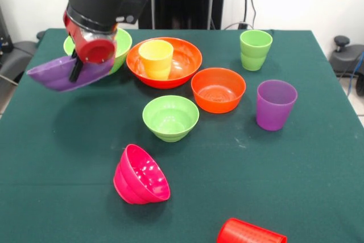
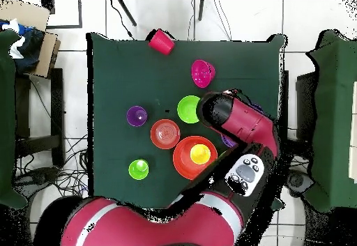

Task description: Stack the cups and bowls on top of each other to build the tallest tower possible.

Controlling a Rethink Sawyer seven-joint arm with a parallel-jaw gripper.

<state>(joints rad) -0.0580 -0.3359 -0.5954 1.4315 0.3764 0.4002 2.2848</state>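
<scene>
We can't see both gripper (image 1: 74,71) fingertips clearly; the large purple bowl (image 1: 57,75) hides one of them in the front view and the arm (image 2: 237,121) covers them overhead. Arm also blocks most of the large lime green bowl (image 1: 122,46). The red cup (image 1: 250,233) is cut off by the front view's bottom edge. Overhead, purple bowl shows only as slivers beside the arm.
</scene>
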